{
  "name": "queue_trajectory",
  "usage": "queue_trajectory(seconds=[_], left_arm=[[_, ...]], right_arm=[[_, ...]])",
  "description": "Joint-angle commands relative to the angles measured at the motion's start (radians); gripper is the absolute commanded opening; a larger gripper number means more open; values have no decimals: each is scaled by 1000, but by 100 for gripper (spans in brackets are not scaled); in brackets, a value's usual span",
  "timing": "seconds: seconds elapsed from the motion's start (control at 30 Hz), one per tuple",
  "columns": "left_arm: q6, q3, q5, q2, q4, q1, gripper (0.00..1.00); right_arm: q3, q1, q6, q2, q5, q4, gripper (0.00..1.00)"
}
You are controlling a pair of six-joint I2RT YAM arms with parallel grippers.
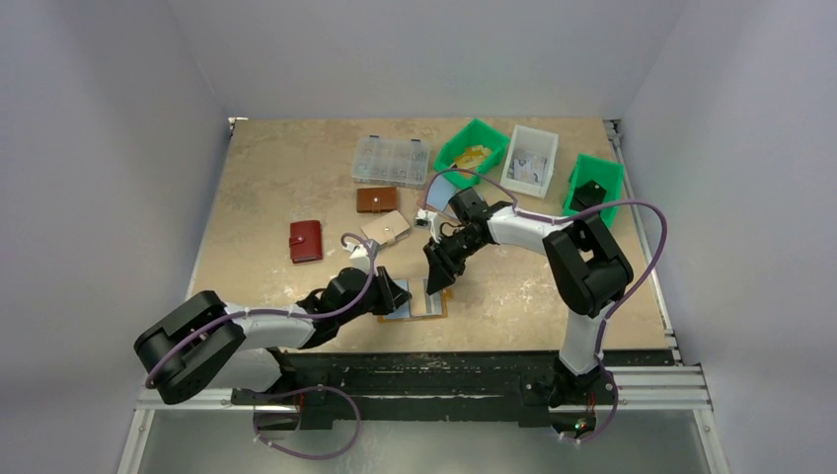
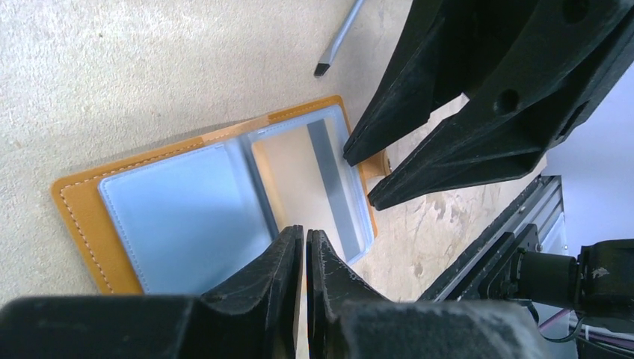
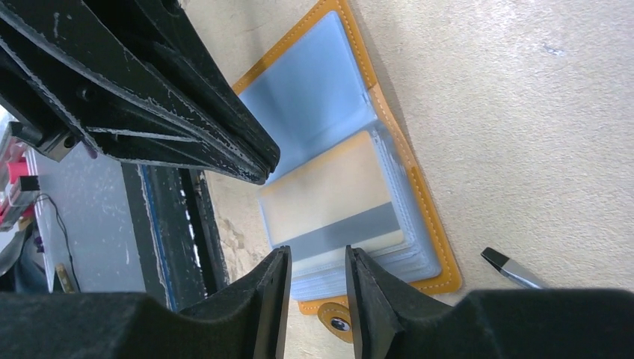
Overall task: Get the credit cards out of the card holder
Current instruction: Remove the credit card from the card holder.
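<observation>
The card holder [image 1: 415, 302] was laid open by the tabletop's [image 1: 276, 168] near edge.
The left gripper [image 2: 306, 233] was pressed together; the right gripper [image 3: 315, 256] was held spread over a sleeved credit card [image 3: 329, 198].

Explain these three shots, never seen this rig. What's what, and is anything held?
Two robot arms are bolted at a table's near edge. The wide picture looks down from above and behind; the other two come from wrist cameras. An open mustard card holder lies flat before them, a beige credit card showing inside. The left pincer is closed over the holder's middle fold; whether it pinches anything is unclear. The right pincer stands open at the snap-tab edge, holding nothing. Farther back: a red wallet, a brown wallet, a clear compartment box.
</observation>
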Motion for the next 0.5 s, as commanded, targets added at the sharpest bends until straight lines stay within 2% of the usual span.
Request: queue_trajectory(seconds=[0.0,0.47], left_arm=[[19,30,11,32,63,-1,10],[22,28,-4,66,74,0,10]], right_arm=[[5,-6,26,-27,12,23,41],[0,-20,37,-34,23,31,45]])
